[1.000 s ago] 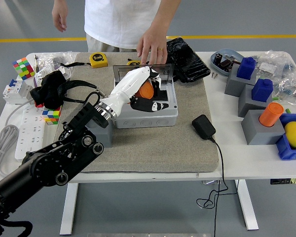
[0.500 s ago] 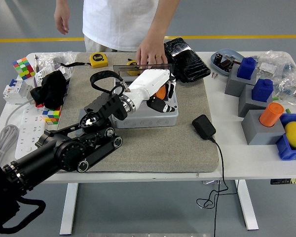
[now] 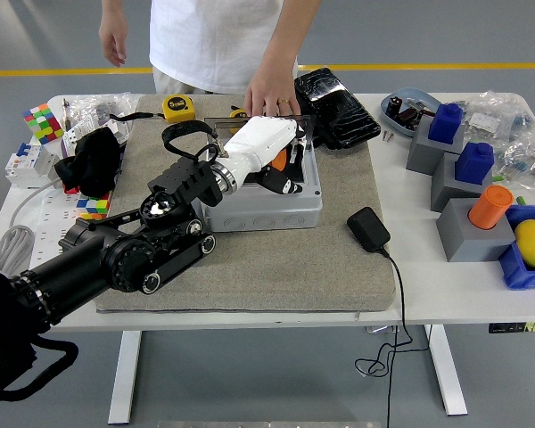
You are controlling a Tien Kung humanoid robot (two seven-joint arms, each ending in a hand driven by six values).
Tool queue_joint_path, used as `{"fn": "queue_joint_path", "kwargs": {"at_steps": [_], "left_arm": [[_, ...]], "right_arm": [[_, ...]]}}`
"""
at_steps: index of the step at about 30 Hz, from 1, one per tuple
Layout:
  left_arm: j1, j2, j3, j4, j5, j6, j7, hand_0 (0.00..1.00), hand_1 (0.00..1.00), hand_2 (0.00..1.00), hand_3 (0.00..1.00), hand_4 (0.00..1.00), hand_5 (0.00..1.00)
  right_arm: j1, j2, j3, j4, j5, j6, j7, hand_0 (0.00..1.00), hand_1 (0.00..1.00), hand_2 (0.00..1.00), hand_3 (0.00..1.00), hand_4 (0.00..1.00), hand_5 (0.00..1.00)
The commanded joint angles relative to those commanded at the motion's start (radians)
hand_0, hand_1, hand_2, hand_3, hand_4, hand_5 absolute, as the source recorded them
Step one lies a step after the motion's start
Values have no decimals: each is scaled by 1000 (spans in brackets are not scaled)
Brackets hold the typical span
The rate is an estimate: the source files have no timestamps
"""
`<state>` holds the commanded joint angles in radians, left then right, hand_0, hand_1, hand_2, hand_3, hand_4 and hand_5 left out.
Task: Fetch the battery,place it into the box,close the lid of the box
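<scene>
A grey box (image 3: 266,210) stands open on the grey mat (image 3: 339,267). Its clear lid (image 3: 221,129) is tipped up at the far side. My left hand (image 3: 281,168), in a white shell, hangs over the box's inside with its fingers curled down around an orange battery (image 3: 279,160). The hand hides most of the battery and the box's floor. At the far side of the table a person rests a hand (image 3: 272,94) on the lid's top edge.
A yellow tape measure (image 3: 178,108) and a black bag (image 3: 336,107) lie behind the box. A black adapter (image 3: 367,228) with its cable sits to the right of it. Grey blocks (image 3: 468,234), a lemon (image 3: 534,242) and clutter fill the right; a power strip (image 3: 49,234) lies at the left.
My left hand swung right over the box with the battery, then drew back a little to the left. The forearm rose and folded in over the mat. The person's hand stayed on the lid.
</scene>
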<state>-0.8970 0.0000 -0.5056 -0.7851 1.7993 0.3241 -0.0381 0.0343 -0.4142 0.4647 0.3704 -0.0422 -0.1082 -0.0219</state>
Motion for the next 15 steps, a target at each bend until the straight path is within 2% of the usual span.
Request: {"fn": "queue_joint_path", "kwargs": {"at_steps": [2,3,8,9,15], "left_arm": [[1,0,2,5,-2,1,-2,162,159,228,343,998,110],[2,0,3,6,-4,2,-5,221,294,332,439,998,145],[5,0,5,9,-7,6,-18,221,294,332,439,998,145],[5,0,5,9,-6,7,-19,330,542,519,695,998,197],[6,0,11,14,3,7,-12,320,540,529,707,998,181]], "right_arm": [[0,0,1,2,-3,0,0,545,600,582,541,918,456],[0,0,2,2,-4,-1,1,545,600,582,541,917,455],[0,-1,0,2,-2,0,0,545,600,582,541,917,455],[0,-1,0,2,-2,0,0,545,600,582,541,917,456],[1,-1,0,3,-4,0,1,545,599,582,541,917,456]]}}
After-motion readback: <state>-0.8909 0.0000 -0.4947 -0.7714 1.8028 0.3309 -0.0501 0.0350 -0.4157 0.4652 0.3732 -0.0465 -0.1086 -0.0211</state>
